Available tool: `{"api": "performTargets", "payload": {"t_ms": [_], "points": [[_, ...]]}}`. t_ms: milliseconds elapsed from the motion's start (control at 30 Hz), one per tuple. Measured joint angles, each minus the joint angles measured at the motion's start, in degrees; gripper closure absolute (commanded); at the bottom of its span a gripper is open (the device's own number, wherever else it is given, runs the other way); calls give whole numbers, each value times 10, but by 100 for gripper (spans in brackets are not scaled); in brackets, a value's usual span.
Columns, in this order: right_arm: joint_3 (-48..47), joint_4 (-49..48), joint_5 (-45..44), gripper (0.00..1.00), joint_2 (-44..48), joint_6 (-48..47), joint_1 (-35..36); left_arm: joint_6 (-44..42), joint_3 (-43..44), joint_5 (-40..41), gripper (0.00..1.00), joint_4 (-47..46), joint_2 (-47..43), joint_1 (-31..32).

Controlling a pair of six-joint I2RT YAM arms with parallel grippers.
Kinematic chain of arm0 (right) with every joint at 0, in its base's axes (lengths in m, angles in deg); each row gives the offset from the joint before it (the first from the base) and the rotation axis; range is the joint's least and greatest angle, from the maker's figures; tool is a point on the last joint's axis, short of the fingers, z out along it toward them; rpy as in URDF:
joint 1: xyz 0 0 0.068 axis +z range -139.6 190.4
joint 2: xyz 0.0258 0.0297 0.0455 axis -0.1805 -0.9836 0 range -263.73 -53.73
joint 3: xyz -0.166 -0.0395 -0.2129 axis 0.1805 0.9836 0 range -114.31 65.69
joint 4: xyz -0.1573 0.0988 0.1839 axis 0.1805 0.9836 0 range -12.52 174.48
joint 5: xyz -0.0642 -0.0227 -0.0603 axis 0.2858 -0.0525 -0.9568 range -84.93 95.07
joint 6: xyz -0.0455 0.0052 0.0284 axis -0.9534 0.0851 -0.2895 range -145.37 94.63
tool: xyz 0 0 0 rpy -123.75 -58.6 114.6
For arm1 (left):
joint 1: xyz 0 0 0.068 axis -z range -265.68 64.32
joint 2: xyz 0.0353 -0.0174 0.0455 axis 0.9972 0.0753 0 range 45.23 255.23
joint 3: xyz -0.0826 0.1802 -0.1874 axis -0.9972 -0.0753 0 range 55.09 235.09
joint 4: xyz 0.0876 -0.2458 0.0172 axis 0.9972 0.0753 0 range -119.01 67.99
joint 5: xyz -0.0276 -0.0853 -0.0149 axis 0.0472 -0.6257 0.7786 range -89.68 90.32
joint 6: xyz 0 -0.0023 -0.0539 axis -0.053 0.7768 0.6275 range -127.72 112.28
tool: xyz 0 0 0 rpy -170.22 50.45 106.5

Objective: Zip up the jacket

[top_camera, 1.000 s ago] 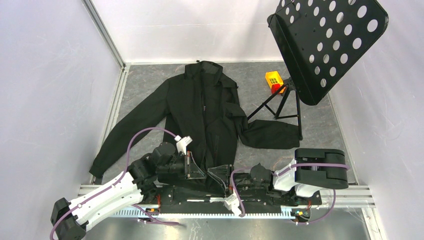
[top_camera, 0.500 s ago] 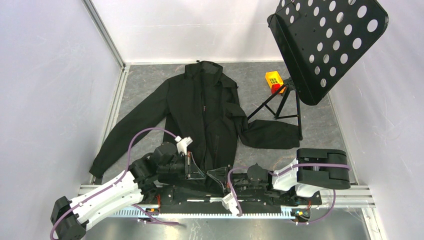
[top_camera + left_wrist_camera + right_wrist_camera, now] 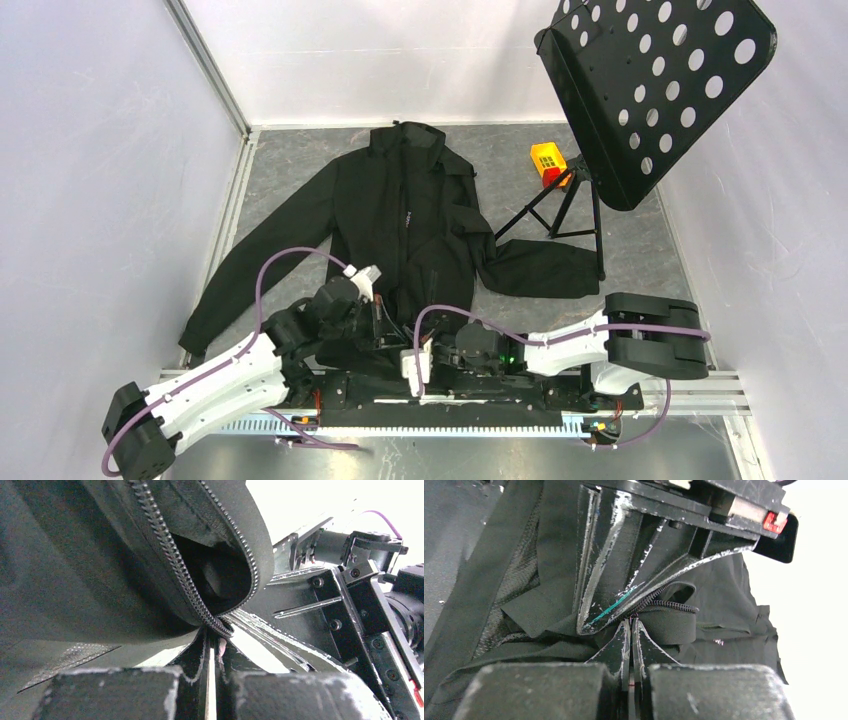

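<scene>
Pinching the jacket [image 3: 405,230] at its bottom zipper end with my left claw [image 3: 212,642], clenched on the tape. Jacket's spread flat just left of the music stand [image 3: 655,80]. My right claw [image 3: 630,625] is clenched too, tips at that same hem; can't tell if it's holding fabric.

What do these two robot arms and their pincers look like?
Both the left arm and the right arm have white shells with black joints, and a purple cable loops along each. The left gripper and the right gripper have flat black fingers that taper to a tip and are scuffed with pale scratches.
</scene>
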Motion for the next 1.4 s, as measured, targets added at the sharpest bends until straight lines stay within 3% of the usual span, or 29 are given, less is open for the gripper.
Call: {"api": "performTargets", "payload": {"t_ms": [200,400,467,567,700,833,867,933,1067,1400], "points": [[-21,80,-21,100,40,37,-12,-2,7,24,98,-12,1,0],[-41,204,33,100,116,59,-29,-2,19,17,96,-17,5,7],[-49,231,54,100,120,69,-33,-3,22,13,84,-8,12,9],[-54,255,67,100,120,84,-37,-7,25,4,55,10,20,11],[-55,267,60,100,118,105,-49,-10,25,-1,41,71,4,16],[-55,265,62,100,118,128,-51,-10,27,7,35,108,-49,16],[-55,265,63,100,118,132,-51,-10,29,11,24,115,-60,16],[-55,263,70,100,118,145,-51,-10,34,19,18,117,-76,16],[-55,254,82,100,118,172,-51,-9,38,29,18,107,-76,16],[-82,265,88,100,109,244,-45,-17,57,73,30,107,15,17]]}}
